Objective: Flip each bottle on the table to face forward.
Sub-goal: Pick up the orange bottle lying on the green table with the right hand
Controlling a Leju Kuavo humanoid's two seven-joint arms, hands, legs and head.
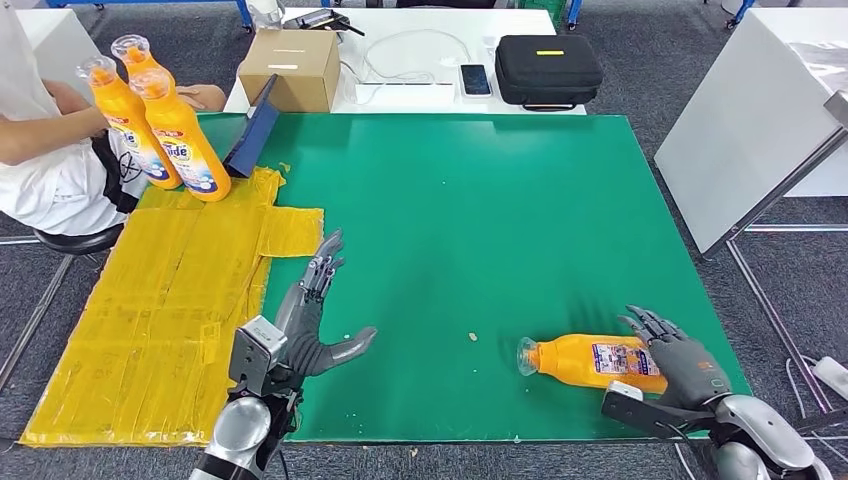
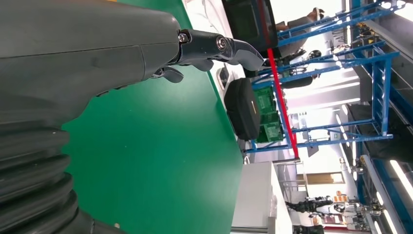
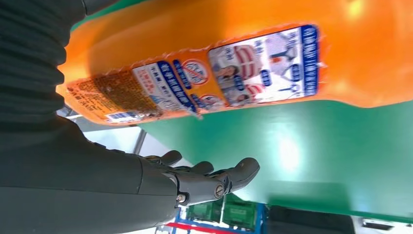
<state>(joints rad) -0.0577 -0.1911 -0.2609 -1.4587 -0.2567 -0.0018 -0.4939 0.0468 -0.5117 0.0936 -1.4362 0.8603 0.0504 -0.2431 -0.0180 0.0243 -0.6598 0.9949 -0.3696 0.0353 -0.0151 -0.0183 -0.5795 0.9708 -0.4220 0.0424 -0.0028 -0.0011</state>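
Robot reaching for a fallen orange bottle on a green table.

One orange bottle (image 1: 592,361) lay on its side near the front edge of the green table (image 1: 480,220), cap toward the table's middle, its small-print label showing in the right wrist view. The right hand (image 1: 678,357) rested at the bottle's base, fingers spread and extended, apparently not yet gripping it. The left hand (image 1: 312,325) hovered flat and open over the table, holding nothing. Three upright bottles (image 1: 160,125) stood at the far left corner beside a seated person (image 1: 40,150). Judging by this, the lying bottle was left to turn.
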